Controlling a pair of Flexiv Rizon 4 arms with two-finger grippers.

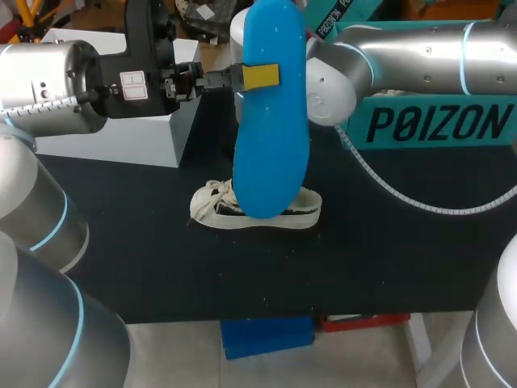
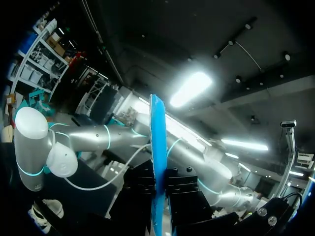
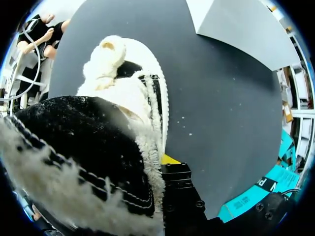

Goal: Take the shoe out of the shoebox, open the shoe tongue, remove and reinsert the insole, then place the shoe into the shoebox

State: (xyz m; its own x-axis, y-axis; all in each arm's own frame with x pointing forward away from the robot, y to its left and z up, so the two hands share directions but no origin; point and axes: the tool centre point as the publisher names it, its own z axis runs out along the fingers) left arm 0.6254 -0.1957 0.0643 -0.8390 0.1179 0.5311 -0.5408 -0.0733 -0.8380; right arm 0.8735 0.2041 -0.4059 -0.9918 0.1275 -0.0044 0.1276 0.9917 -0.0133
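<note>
Insole (image 1: 271, 113) in left pincer (image 1: 260, 77): solid bright blue, no pattern. Pincer tip on it is yellow, pincer body black. Shoe (image 1: 254, 208) below the pincer: cream sole and laces, black upper with cream dashed stitch lines, frayed cream fuzz along the edges. Desk (image 1: 161, 250): plain black, a few pale specks. Shoebox (image 1: 436, 121) beyond the pincer tip: teal, black lettering. Box (image 1: 121, 129) under the pincer body: white top, grey side. Left arm (image 1: 40, 77) and right arm (image 1: 420, 48): silver, light-blue rings.
</note>
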